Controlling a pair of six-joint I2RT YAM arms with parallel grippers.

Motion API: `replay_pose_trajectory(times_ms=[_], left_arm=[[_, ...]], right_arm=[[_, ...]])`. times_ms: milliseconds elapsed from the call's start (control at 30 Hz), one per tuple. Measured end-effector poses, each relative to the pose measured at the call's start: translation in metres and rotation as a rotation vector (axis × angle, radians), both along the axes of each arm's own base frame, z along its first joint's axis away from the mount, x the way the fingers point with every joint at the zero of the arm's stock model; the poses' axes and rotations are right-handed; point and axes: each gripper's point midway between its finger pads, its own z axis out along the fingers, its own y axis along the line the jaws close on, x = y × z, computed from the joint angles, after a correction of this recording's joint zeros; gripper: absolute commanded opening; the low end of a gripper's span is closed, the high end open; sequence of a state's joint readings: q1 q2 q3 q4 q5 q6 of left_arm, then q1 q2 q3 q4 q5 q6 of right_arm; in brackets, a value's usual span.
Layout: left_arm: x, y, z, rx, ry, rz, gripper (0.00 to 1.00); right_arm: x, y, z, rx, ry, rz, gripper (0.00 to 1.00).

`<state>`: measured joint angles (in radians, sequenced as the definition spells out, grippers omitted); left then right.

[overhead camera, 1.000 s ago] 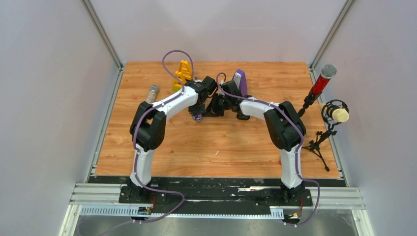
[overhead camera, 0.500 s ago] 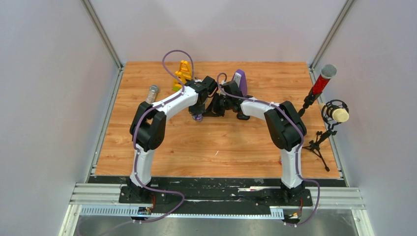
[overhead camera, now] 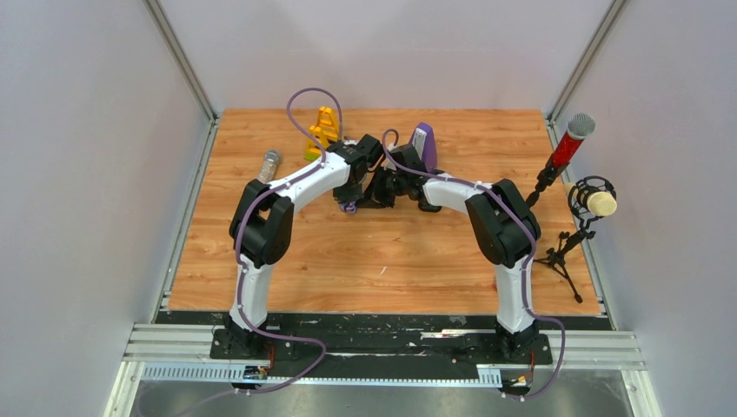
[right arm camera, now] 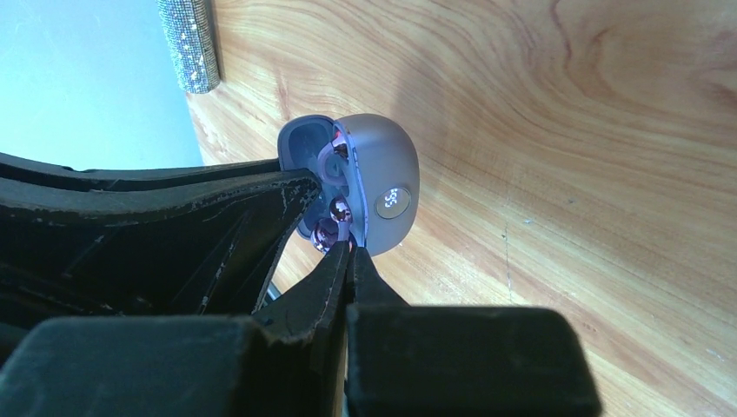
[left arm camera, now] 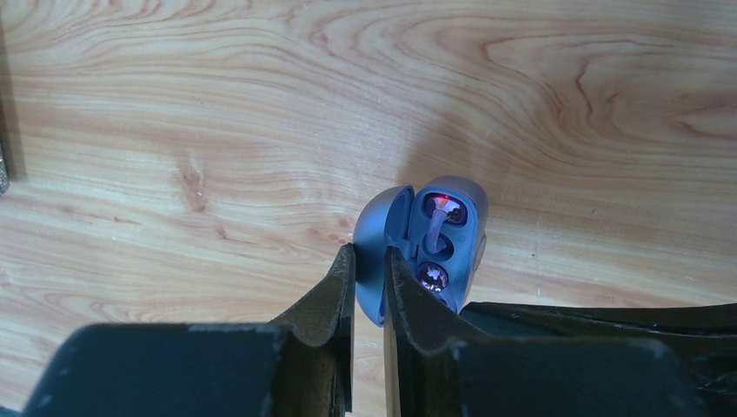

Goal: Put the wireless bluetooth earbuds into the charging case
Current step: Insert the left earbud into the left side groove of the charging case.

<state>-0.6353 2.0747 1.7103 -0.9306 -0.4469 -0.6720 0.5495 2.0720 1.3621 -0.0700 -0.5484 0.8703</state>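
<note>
One charging case, lid open, held above table. Gripped by lid in left claw; tight-closed right claw at rim.

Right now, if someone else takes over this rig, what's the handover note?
Left tool: shut on the open lid of the charging case.
Right tool: shut, tips at the case's rim beside one earbud.
Done: case open; that earbud is at its near end, and a red light glows at the far end.
Left: seating is unclear, so press home and check both.
</note>
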Motion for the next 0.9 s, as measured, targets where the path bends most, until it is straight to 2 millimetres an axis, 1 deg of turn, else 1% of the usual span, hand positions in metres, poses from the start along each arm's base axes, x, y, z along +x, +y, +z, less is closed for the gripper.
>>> replay_pose_trajectory(times_ms=[467, 900], left_arm=[[0.0001, 0.0003, 0.0001, 0.002, -0.001, -0.001, 0.0], [0.0002, 0.0005, 0.0, 0.004, 0.0, -0.004, 0.0]], right_arm=[[0.0011, -0.001, -0.0012, -0.014, -0.008, -0.002, 0.0], [0.0, -0.0053, -0.0082, -0.054, -0.008, -0.006, 0.0]])
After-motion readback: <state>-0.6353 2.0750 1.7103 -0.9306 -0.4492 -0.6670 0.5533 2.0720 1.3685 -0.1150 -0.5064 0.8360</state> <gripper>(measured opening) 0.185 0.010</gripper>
